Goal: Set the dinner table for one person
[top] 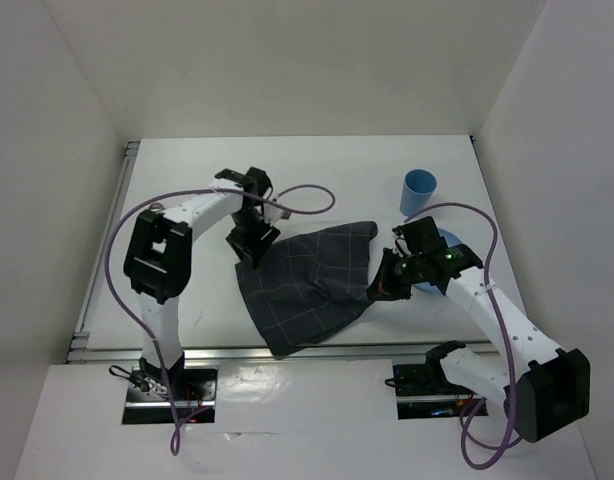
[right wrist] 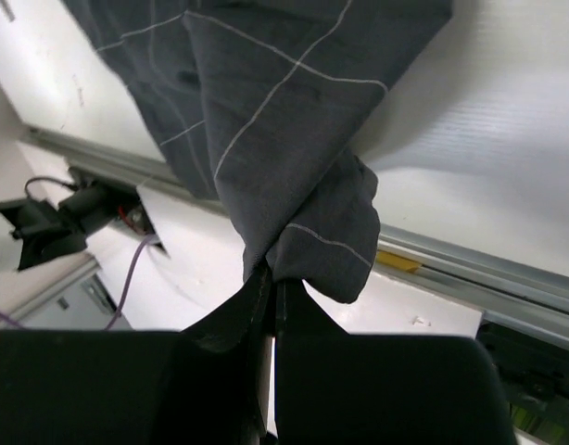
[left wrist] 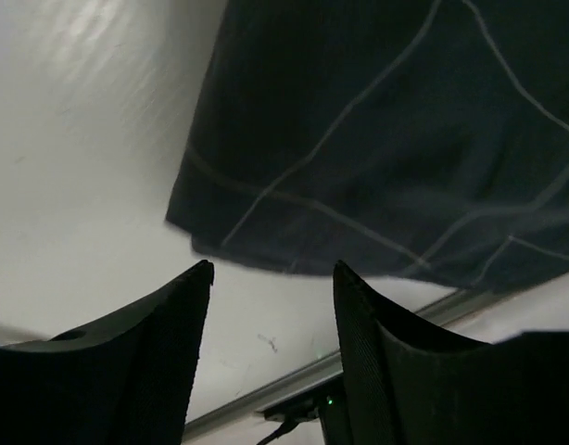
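Since the surface (top: 337, 170) is rigid, fixed and smooth, I'd grab nothing on it. The soft, light placemat (top: 307, 285) should slide over it easily and is best gripped at the corners.

Top view: the placemat lies crumpled mid-surface, reaching the near edge. A blue cup (top: 419, 192) stands toward the far right corner.

Left wrist: left tool (left wrist: 271, 306) has its fingers apart and hovers just off a placemat corner, no contact.

Right wrist: right tool (right wrist: 271, 287) is clamped on a bunched placemat corner, held off the surface with the near-edge rail behind it.

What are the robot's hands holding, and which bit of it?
The right gripper pinches the dark checked cloth placemat by a bunched-up bit at its edge. The left gripper is open, holding nothing.
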Available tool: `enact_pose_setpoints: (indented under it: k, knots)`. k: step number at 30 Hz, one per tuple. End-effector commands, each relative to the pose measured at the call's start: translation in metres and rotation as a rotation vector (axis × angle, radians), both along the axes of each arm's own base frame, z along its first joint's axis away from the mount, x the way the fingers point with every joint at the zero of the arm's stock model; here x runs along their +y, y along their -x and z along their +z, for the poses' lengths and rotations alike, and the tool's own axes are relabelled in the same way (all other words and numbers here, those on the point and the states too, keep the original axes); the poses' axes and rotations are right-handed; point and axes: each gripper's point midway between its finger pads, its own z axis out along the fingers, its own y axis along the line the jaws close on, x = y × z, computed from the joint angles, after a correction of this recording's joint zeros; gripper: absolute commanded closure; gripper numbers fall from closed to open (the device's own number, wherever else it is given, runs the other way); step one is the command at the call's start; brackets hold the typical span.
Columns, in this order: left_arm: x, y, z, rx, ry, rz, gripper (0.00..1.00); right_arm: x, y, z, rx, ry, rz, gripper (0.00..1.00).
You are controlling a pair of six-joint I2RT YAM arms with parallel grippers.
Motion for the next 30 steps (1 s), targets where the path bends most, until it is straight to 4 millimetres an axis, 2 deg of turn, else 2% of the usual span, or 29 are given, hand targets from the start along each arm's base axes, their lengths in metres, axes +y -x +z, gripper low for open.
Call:
enact_pose_setpoints:
  k: [1, 4, 6, 7, 9, 10, 11, 12, 13, 14, 15, 16, 17, 18, 19, 20, 22, 23, 25, 26, 27, 28, 30]
  knots:
    - [-0.015, 0.006, -0.02, 0.022, 0.029, -0.034, 0.36, -0.01, -0.012, -0.008, -0.028, 0.062, -0.063, 1.0]
    - [-0.014, 0.013, -0.042, -0.004, -0.036, -0.073, 0.35, -0.014, -0.016, -0.015, -0.023, 0.074, -0.103, 1.0]
    - [-0.006, 0.019, -0.061, 0.003, -0.092, -0.073, 0.38, -0.014, -0.018, -0.018, -0.025, 0.075, -0.121, 1.0]
    - [-0.001, 0.018, -0.073, 0.004, -0.124, -0.073, 0.48, -0.015, -0.024, -0.017, -0.043, 0.078, -0.137, 1.0]
    - [0.006, 0.031, -0.085, 0.051, -0.146, -0.075, 0.7, -0.017, -0.032, -0.019, -0.066, 0.094, -0.152, 1.0]
    - [0.006, 0.045, -0.085, 0.106, -0.131, -0.094, 0.78, -0.015, -0.037, -0.021, -0.058, 0.098, -0.152, 1.0]
    - [0.008, 0.052, -0.084, 0.127, -0.123, -0.111, 0.92, -0.014, -0.048, -0.021, -0.084, 0.096, -0.147, 1.0]
    - [0.009, 0.055, -0.077, 0.11, -0.105, -0.144, 1.0, -0.014, -0.056, -0.022, -0.089, 0.1, -0.148, 1.0]
    - [0.014, 0.07, -0.078, 0.13, -0.113, -0.175, 1.0, -0.011, -0.067, -0.018, -0.109, 0.099, -0.138, 1.0]
    - [0.018, 0.082, -0.072, 0.143, -0.118, -0.231, 1.0, -0.008, -0.078, -0.027, -0.1, 0.118, -0.114, 1.0]
    - [0.022, 0.087, -0.059, 0.12, -0.108, -0.254, 1.0, -0.006, -0.087, -0.029, -0.105, 0.123, -0.102, 1.0]
    - [0.025, 0.104, -0.056, 0.146, -0.105, -0.298, 1.0, -0.001, -0.102, -0.02, -0.129, 0.103, -0.091, 1.0]
    - [0.018, 0.118, -0.048, 0.171, -0.05, -0.35, 1.0, 0.002, -0.111, -0.033, -0.096, 0.122, -0.077, 1.0]
    - [0.02, 0.138, -0.035, 0.223, -0.007, -0.466, 1.0, 0.004, -0.119, -0.035, -0.108, 0.13, -0.057, 1.0]
    - [0.015, 0.148, -0.016, 0.191, 0.064, -0.537, 0.98, 0.008, -0.132, -0.029, -0.128, 0.13, -0.047, 1.0]
    - [0.004, 0.16, -0.005, 0.185, 0.138, -0.605, 0.93, 0.006, -0.139, -0.041, -0.098, 0.146, -0.044, 1.0]
    - [0.001, 0.166, 0.015, 0.142, 0.18, -0.705, 0.78, 0.004, -0.15, -0.044, -0.104, 0.158, -0.03, 1.0]
    - [-0.007, 0.154, 0.031, 0.079, 0.197, -0.724, 0.62, 0.001, -0.158, -0.042, -0.115, 0.16, -0.037, 1.0]
    - [-0.023, 0.137, 0.049, 0.001, 0.229, -0.688, 0.53, -0.003, -0.162, -0.051, -0.105, 0.177, -0.02, 1.0]
    - [-0.042, 0.106, 0.066, -0.13, 0.265, -0.657, 0.5, -0.001, -0.164, -0.046, -0.12, 0.166, -0.007, 1.0]
    - [-0.051, 0.084, 0.069, -0.18, 0.28, -0.596, 0.47, 0.001, -0.166, -0.047, -0.118, 0.16, 0.007, 1.0]
    - [-0.063, 0.056, 0.082, -0.257, 0.285, -0.454, 0.43, 0.001, -0.166, -0.047, -0.124, 0.163, 0.017, 1.0]
    - [-0.081, 0.008, 0.093, -0.372, 0.299, -0.351, 0.41, 0.0, -0.163, -0.053, -0.107, 0.168, 0.019, 1.0]
